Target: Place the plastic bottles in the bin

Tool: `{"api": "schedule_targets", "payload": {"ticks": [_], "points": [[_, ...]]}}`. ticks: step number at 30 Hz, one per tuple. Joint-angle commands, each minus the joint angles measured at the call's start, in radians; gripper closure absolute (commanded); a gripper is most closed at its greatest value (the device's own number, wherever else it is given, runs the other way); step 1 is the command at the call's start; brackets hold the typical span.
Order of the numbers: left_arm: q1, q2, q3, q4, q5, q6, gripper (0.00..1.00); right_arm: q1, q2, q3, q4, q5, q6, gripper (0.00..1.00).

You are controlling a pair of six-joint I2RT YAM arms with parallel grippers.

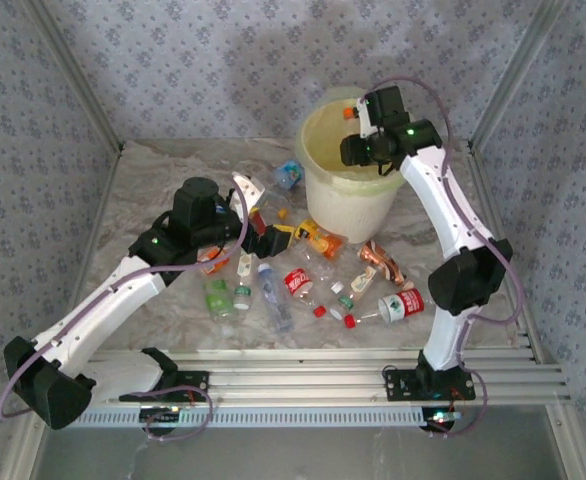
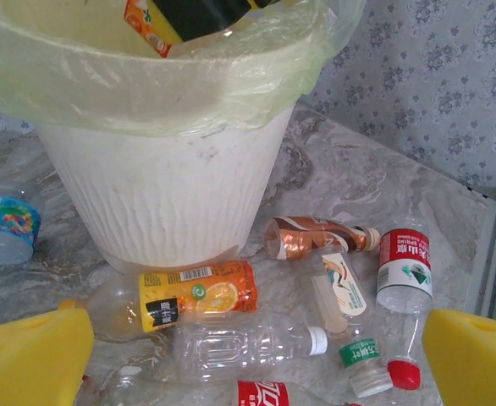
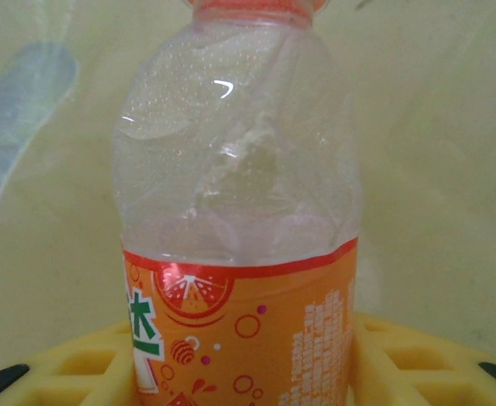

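The white bin (image 1: pixel 348 195) with its pale yellow-green bag stands at the back centre. Over its mouth my right gripper (image 1: pixel 358 118) is shut on a clear bottle with an orange label and orange cap (image 3: pixel 239 254), clamped between the yellow pads (image 3: pixel 434 364); the bag lining (image 3: pixel 451 169) is behind it. My left gripper (image 1: pixel 276 238) hangs open over the pile of plastic bottles (image 1: pixel 303 285) in front of the bin. Between its wide-apart pads (image 2: pixel 28 355) lie a clear white-capped bottle (image 2: pixel 248 342) and an orange-labelled one (image 2: pixel 197 296) against the bin wall (image 2: pixel 163 211).
Around them lie a copper-brown bottle (image 2: pixel 316 237), a red-and-white labelled bottle (image 2: pixel 403 271), a green-labelled one (image 2: pixel 358 355), a red cola bottle (image 2: pixel 269 395) and a blue-labelled one (image 2: pixel 7 228). Patterned walls enclose the marble table (image 1: pixel 153 190) on three sides.
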Motion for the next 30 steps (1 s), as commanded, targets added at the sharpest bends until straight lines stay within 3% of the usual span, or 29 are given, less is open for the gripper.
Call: {"api": "schedule_targets", "payload": {"ticks": [1,19,30], "points": [[-0.007,-0.021,-0.001,0.015,-0.009,0.009,0.0,-0.019,0.042,0.054,-0.061,-0.024,0.024,0.49],[-0.014,-0.007,-0.002,0.006,-0.011,0.006,0.0,-0.045,0.191,0.089,-0.138,-0.054,0.079,0.44],[-0.018,0.0,0.001,-0.003,-0.013,0.011,0.0,-0.04,0.162,0.076,-0.119,-0.058,0.091,0.22]]}}
